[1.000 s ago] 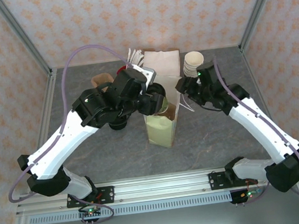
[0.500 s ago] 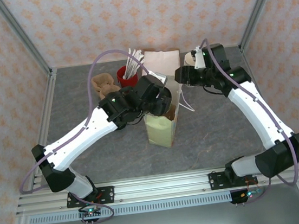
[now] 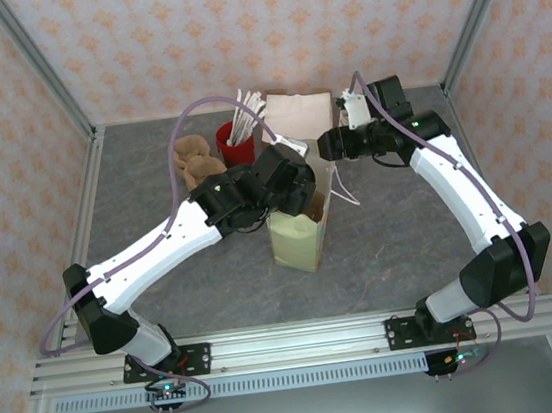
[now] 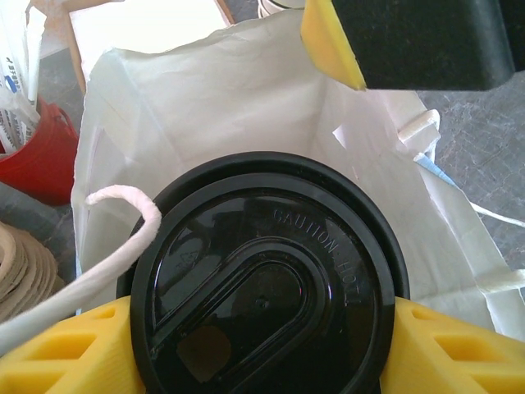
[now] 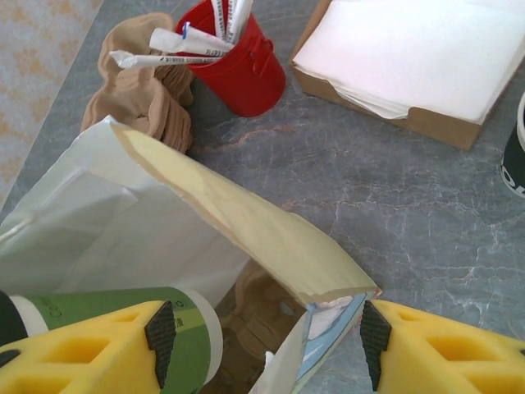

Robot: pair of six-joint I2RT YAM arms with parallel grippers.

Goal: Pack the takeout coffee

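Coffee first: takeout coffee (image 4: pixel 262 287), black lid up, is held tilted at the open mouth of the paper bag (image 3: pixel 295 239). How far down it has gone can't be told. Green side of the cup shows against the bag's white inner wall in the right wrist view. Left gripper (image 4: pixel 262 361) is clamped on it, one yellow finger on each side just under the lid. One white string handle (image 4: pixel 123 238) lies against the lid's left edge.

Right gripper (image 5: pixel 267 345) is at the bag's far rim, fingers spread wide and astride the rim's corner, not pinching it.

On the grey table (image 5: pixel 369 189) beyond the bag:
- red cup (image 5: pixel 238 70) of wrapped straws
- stack of brown sleeves (image 5: pixel 139 90) just beside it
- cardboard box of white napkins (image 5: pixel 410 57)
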